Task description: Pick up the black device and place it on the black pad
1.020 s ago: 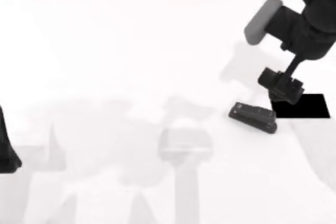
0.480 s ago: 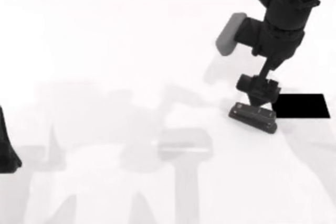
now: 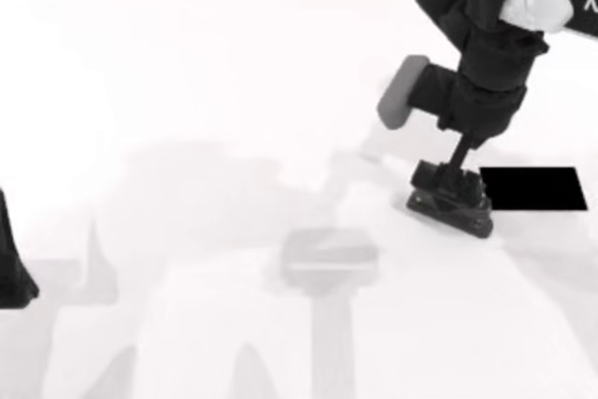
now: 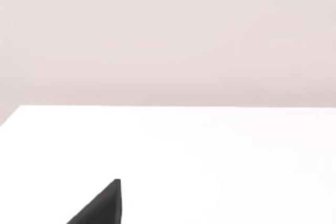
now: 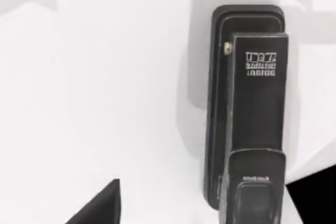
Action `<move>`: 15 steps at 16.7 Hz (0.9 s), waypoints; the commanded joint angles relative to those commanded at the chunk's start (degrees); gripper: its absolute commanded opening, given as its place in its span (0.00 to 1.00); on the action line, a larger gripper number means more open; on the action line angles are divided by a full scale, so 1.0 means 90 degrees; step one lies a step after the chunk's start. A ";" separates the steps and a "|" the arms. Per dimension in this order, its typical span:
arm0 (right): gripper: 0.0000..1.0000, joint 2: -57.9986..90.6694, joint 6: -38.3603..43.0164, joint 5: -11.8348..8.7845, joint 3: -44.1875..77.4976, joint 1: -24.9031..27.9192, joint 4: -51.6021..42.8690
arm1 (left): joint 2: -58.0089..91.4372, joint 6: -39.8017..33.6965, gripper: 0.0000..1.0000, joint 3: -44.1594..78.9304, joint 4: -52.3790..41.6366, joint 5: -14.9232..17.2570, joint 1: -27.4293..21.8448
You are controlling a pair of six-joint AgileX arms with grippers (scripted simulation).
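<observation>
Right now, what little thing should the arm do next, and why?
Probably lower the right gripper a bit more and close it on the black device. From above, the gripper sits right over the device, which lies flat on the table, off the black pad beside it. Whether its fingers are shut yet is unclear. The left gripper sits parked at the left edge.

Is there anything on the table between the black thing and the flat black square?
Nothing. In the top view the black device and the black pad sit nearly touching, with just a sliver of bare white table.

Right gripper [image 3: 450, 184] reaches down near the table's right; left gripper [image 3: 14, 273] parked far left.
</observation>
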 joint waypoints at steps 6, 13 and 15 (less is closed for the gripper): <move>1.00 0.0327 0.0023 0.0003 -0.0902 0.0020 0.1215 | 0.0000 0.0000 1.00 0.0000 0.0000 0.0000 0.0000; 0.70 0.0328 0.0023 0.0003 -0.0903 0.0020 0.1216 | 0.0000 0.0000 1.00 0.0000 0.0000 0.0000 0.0000; 0.55 0.0328 0.0023 0.0003 -0.0903 0.0020 0.1216 | 0.0000 0.0000 1.00 0.0000 0.0000 0.0000 0.0000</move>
